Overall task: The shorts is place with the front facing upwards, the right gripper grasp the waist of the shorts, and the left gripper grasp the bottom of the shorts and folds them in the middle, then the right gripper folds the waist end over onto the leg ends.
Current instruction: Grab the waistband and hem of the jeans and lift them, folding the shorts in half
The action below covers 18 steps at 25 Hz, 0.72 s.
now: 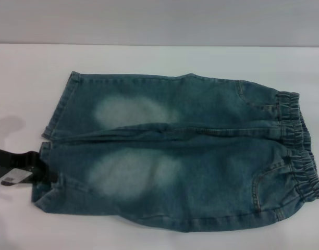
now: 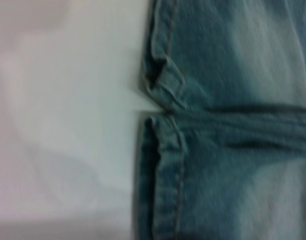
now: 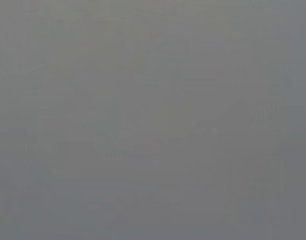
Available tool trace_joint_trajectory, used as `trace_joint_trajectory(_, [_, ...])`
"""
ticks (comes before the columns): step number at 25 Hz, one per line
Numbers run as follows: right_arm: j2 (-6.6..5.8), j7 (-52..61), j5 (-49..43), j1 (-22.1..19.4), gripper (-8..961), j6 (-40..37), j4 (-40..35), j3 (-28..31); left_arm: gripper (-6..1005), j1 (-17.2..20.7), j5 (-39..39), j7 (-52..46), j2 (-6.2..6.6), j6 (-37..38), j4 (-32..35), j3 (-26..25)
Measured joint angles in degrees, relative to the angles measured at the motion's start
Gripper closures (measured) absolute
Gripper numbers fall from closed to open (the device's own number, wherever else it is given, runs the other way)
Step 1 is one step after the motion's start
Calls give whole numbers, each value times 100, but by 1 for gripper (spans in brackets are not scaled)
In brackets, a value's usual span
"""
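Note:
The denim shorts [image 1: 180,151] lie flat on the white table [image 1: 149,57], front up. The ruffled elastic waist end [image 1: 300,151] is at the right. The bottom of the shorts, two straight leg hems [image 1: 58,109], points left. My left gripper [image 1: 42,172] comes in from the left edge, low over the table, at the hem of the near leg [image 1: 47,187]. The left wrist view shows both stitched hems [image 2: 165,175] side by side, and one hem has a turned-up corner [image 2: 168,82]. My right gripper is out of view, and its wrist view shows only flat grey.
White table surface [image 2: 68,125] stretches left of the hems and behind the shorts. A pale wall [image 1: 159,21] rises beyond the table's far edge. A small label [image 1: 11,180] sits on the left arm's black body.

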Motion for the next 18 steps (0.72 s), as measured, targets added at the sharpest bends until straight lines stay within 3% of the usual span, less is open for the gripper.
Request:
trace_joint_trajectory(5, [-289, 2228, -2118, 30, 204, -1172, -1292, -448, 979, 8, -11, 29, -75, -198, 78, -15])
trace_joint_trajectory(9, [-399, 3158, -3426, 312, 203, -2339, -2083, -524, 979, 14, -29, 44, -157, -355, 194, -38])
trace_joint_trajectory(14, [-590, 3664, -5170, 906, 203, -3673, -2292, -673, 978, -58, -35, 64, -168, -391, 222, -46])
trace_joint_trajectory(18, [-576, 3715, -6095, 1193, 204, -3997, -2261, -963, 978, -147, -38, 98, -174, -368, 238, -49])
